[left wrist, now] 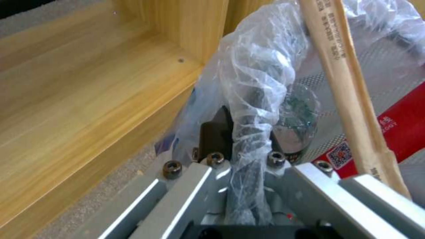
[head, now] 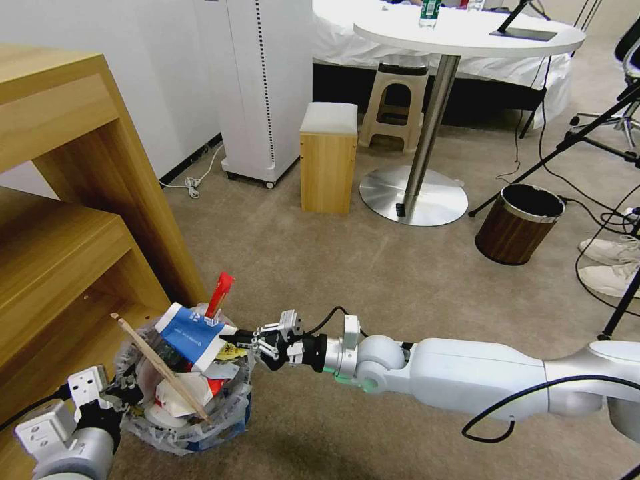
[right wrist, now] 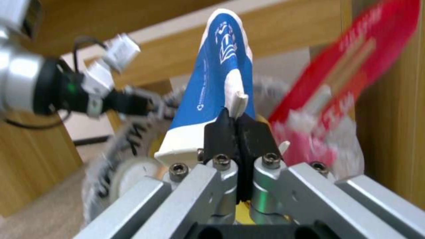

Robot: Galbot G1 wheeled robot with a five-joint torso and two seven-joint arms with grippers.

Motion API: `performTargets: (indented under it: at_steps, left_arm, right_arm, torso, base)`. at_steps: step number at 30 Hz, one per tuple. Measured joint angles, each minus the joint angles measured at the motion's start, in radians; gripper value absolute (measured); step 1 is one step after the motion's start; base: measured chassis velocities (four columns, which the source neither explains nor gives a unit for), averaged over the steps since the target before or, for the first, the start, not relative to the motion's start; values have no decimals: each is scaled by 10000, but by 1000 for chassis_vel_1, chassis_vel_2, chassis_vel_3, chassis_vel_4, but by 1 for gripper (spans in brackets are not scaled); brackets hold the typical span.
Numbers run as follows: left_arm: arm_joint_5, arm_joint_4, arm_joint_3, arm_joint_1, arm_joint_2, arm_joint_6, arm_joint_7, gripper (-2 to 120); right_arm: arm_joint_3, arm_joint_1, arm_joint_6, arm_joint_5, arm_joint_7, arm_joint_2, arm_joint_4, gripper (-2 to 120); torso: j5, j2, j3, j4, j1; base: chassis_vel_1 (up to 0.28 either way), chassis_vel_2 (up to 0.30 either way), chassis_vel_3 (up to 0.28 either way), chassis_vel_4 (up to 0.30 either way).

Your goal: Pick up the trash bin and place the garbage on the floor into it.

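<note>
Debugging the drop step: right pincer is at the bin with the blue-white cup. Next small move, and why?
Probably open the right pincer to release the blue-white cup. It looks shut on the cup's edge, and the cup already sits over the heaped trash bin, which the left pincer grips by its bagged rim. A slight push inward first may help, since the cup leans on the pile near the rim.

Bare floor (head: 373, 267) lies open mid-frame. At lower left the wooden shelf (head: 80, 220) crowds the heaped trash bin (head: 183, 400); stick (head: 160, 365) and red wrapper (head: 220, 293) jut above its rim.
</note>
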Motion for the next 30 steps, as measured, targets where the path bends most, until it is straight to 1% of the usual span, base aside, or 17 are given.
performTargets:
  at_steps: [7, 13, 19, 21, 22, 23, 24, 26, 27, 29, 30]
  left_arm:
    - [8, -110, -8, 59, -4, -15, 64, 1]
    - [105, -180, 93, 106, -47, -43, 198, 1]
    - [141, -182, 108, 118, -41, -56, 207, 1]
    - [133, -165, 108, 104, -24, -58, 216, 1]
    - [123, -129, 107, 81, -12, -58, 216, 1]
    - [123, -129, 107, 81, -12, -58, 216, 1]
    - [105, -71, 102, 49, 6, -59, 216, 1]
    - [81, 50, 98, -8, 40, -54, 215, 1]
    - [81, 50, 98, -8, 40, -54, 215, 1]
    - [69, 90, 95, -35, 40, -52, 209, 1]
    - [69, 90, 95, -35, 40, -52, 209, 1]
  right_arm:
    - [-199, 14, -81, -41, 119, 348, -551, 0]
    - [-249, -84, -149, -237, 474, 696, -1018, 0]
    - [-157, -173, -155, -429, 799, 744, -935, 0]
    - [-65, -184, -200, -454, 813, 688, -771, 6]
    - [-32, -190, -208, -460, 839, 664, -655, 13]
    - [-32, -190, -208, -460, 839, 664, -655, 13]
    - [-5, -192, -256, -461, 846, 637, -526, 15]
    - [35, -191, -286, -448, 772, 568, -238, 25]
    - [35, -191, -286, -448, 772, 568, -238, 25]
    - [38, -192, -289, -451, 744, 508, -13, 36]
    - [38, -192, -289, -451, 744, 508, -13, 36]
  torso:
    - [0, 0, 0, 0, 0]
    - [0, 0, 0, 0, 0]
    - [0, 0, 0, 1, -1]
    - [1, 0, -1, -1, -1]
    - [0, 0, 0, -1, -1]
    - [0, 0, 0, -1, -1]
    - [2, 0, 0, 0, -1]
    - [0, 0, -1, 0, -1]
    - [0, 0, -1, 0, -1]
    - [1, 0, -1, 0, -1]
    - [1, 0, -1, 0, -1]
  base:
    - [0, 0, 0, 0]
    - [0, 0, 0, 0]
    - [0, 0, 0, 0]
    - [0, 0, 0, 0]
    - [0, 0, 0, 0]
    - [0, 0, 0, 0]
    - [0, 0, 0, 0]
    - [0, 0, 0, 0]
    - [0, 0, 0, 0]
    - [0, 0, 0, 0]
    - [0, 0, 0, 0]
